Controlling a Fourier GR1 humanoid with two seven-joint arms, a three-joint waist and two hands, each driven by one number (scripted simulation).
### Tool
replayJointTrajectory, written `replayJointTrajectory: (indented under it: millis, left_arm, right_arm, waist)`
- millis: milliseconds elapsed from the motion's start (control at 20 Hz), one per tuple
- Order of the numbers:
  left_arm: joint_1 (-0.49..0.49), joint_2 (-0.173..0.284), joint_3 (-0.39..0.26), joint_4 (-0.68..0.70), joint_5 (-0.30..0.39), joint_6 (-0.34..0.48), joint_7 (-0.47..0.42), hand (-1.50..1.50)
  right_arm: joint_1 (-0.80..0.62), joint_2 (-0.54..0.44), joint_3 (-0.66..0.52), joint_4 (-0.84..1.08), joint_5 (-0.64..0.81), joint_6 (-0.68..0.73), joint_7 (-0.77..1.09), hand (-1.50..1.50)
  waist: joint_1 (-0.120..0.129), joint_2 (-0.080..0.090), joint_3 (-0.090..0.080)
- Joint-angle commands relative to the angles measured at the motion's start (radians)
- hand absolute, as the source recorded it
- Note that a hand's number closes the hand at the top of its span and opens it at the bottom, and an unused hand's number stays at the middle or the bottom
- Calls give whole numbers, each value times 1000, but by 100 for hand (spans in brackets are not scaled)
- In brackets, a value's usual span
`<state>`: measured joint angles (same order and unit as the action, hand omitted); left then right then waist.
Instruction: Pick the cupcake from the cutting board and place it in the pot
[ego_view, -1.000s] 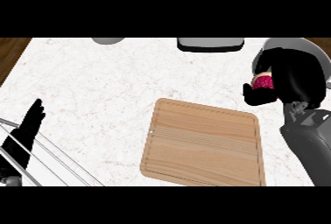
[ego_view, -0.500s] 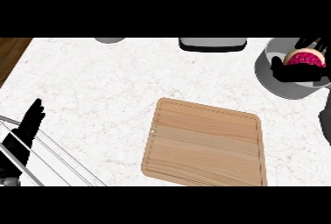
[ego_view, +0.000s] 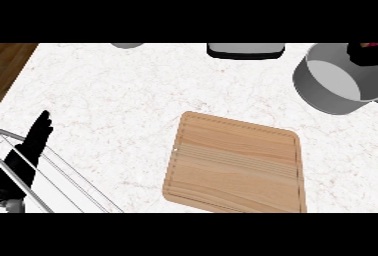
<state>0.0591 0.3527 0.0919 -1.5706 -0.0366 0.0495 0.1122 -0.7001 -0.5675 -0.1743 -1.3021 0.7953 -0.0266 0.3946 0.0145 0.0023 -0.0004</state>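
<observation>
Fingers of the right hand (ego_view: 365, 53) showed only as a dark sliver at the top right, just past the far rim of the round grey metal pot (ego_view: 334, 80); whether they were curled or apart could not be told. A trace of pink there was probably the cupcake (ego_view: 367, 46), above the pot's far edge. Letting go that near the rim could tip it outside. The pale wooden cutting board (ego_view: 236, 162) lay bare on the white marble desk (ego_view: 118, 95), nearer than the pot. The left hand (ego_view: 33, 142) rested open, far left of the pot.
</observation>
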Motion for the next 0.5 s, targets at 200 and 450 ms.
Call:
replayJointTrajectory:
  millis: [200, 450]
  left_arm:
    - [-22, -47, -7, 40, -30, 16, -3, 0]
    - [-77, -14, 8, 41, -28, -13, 6, 0]
  right_arm:
    - [-119, -99, -99, 417, -30, -84, -294, 150]
    - [-261, -106, -92, 730, 33, -179, -405, 150]
  waist:
    - [4, 4, 1]
    - [26, 12, 2]
